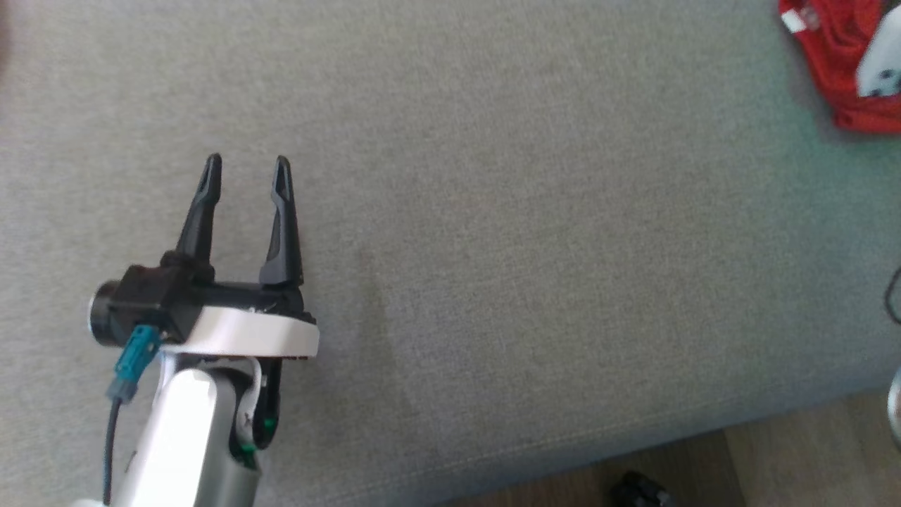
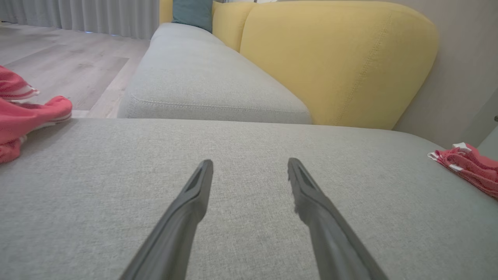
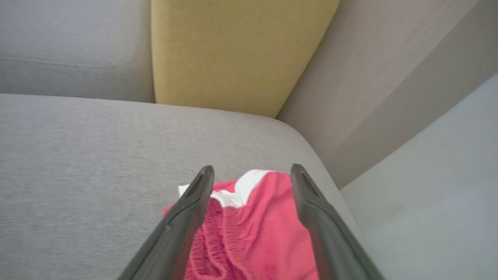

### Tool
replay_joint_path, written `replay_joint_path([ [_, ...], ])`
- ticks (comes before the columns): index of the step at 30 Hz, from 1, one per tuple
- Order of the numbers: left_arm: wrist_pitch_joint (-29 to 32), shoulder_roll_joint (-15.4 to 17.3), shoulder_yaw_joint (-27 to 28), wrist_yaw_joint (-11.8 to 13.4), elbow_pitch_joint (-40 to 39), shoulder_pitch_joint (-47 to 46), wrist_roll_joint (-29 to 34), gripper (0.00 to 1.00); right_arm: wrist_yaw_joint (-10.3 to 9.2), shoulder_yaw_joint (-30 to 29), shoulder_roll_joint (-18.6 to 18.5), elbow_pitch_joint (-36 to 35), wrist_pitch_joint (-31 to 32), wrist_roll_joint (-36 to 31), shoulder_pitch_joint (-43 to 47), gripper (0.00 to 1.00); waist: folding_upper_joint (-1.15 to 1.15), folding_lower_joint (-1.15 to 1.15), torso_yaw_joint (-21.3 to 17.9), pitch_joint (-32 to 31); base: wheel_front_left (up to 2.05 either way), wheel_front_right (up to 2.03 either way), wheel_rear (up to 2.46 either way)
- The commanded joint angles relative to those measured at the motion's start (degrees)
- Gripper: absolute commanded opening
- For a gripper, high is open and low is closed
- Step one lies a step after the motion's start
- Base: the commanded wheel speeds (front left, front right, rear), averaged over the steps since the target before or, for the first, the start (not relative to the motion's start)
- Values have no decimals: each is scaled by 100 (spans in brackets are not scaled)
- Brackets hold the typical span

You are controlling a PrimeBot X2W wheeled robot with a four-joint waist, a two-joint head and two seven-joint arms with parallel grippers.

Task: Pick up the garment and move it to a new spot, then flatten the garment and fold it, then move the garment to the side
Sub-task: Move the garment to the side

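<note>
While the left pincer is positioned over the grey sofa seat, its two dark fingers are spread and nothing lies between them. Bare grey fabric lies ahead of its tips and on both sides. The red garment, trimmed in white, lies well apart from this pincer, ahead of it and far to its right, near the corner of the seat. A pale part of the right arm covers part of the garment.

In the right wrist view, the right pincer is also spread. The garment lies bunched between and beneath its two fingers, with a white band just beyond the tips. Contact between fingers and cloth cannot be determined. A yellow back cushion stands ahead of this pincer.

In the left wrist view, the garment lies to the right of the left pincer. A second red-and-white cloth lies at the far left.
</note>
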Motion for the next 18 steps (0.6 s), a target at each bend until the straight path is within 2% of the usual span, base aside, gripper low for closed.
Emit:
replay_joint_path([
  [1,-63,3,215,40,-132,-12,-32,100,-5,117,15,-130,-113,84,74,100,0,0,103,-220,0,0,0],
  [11,-69,-171,518,129,204,507,-283,100,-5,1119,582,145,-1044,1215,774,100,0,0,569,-1381,0,0,0],
  [18,-69,-247,700,176,341,1089,-354,100,-5,1820,1022,-381,-1515,2124,1874,100,0,0,812,-2146,0,0,0],
])
